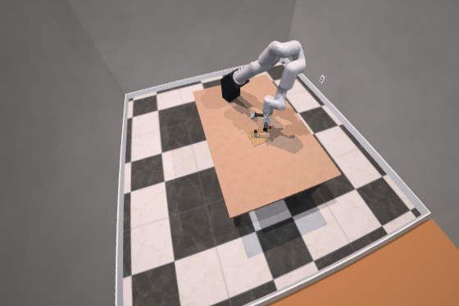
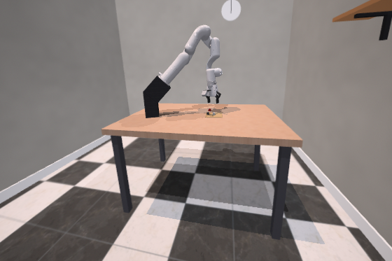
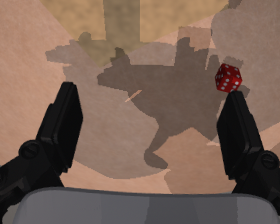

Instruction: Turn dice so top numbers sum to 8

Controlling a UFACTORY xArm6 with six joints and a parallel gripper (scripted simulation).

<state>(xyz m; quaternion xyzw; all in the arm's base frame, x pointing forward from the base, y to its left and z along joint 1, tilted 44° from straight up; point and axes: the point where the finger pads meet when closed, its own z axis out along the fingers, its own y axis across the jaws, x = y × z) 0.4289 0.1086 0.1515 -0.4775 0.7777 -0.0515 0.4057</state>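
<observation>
Gripper: hovering above the table, its fingers spreading wide, holding nothing.
Red die: resting off the mat, on the table.
Black die, white die: sitting on the mat.

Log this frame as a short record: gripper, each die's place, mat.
gripper: open, above the table, holding nothing
red die: on the table, off the mat
black die: on the mat
white die: on the mat, beside the black die
mat: yellowish, on the table
top numbers: cannot tell for all three
</observation>
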